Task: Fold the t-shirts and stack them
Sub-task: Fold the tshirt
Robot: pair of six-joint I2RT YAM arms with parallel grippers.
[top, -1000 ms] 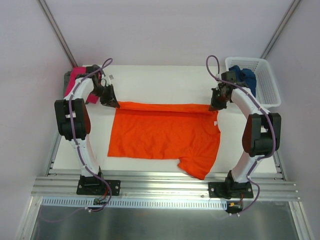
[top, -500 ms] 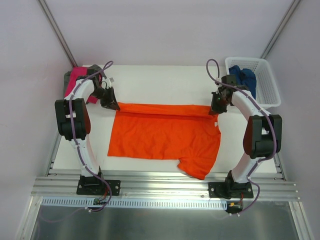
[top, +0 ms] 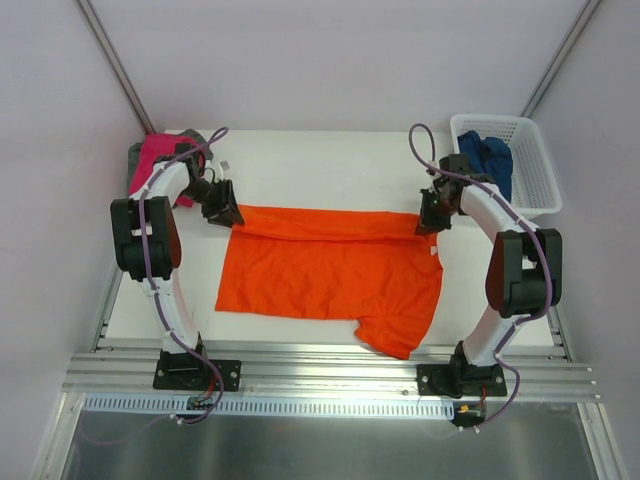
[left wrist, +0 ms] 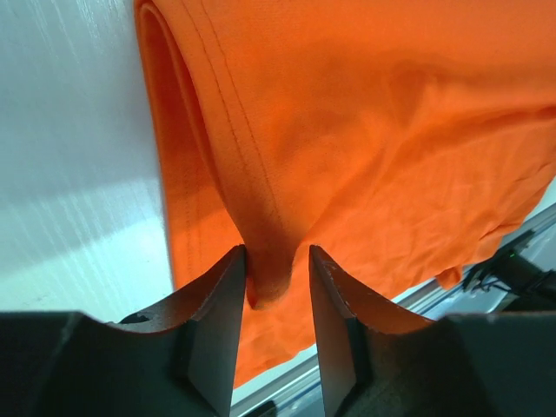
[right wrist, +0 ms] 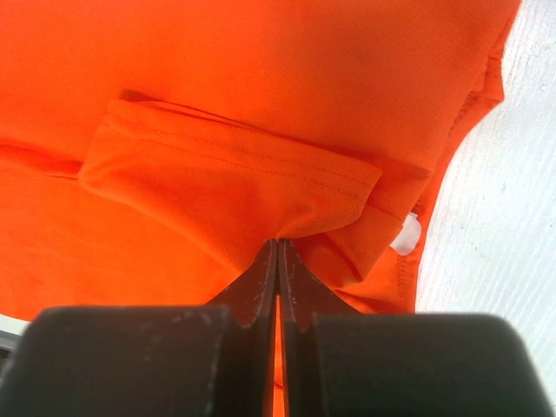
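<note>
Top view: orange t-shirt (top: 330, 275) lies spread on desk (top: 320, 165). I see L claw (top: 228, 212) at its far-left corner, R claw (top: 430, 222) at far-right corner.
L wrist: L claw partly open, shirt fold sits loose betw. the jaws.
R wrist: R claw closed, pinching a raised shirt fold.

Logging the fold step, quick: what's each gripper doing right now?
Left gripper: open, orange t-shirt edge between its parted jaws.
Right gripper: shut on the orange t-shirt.
</note>
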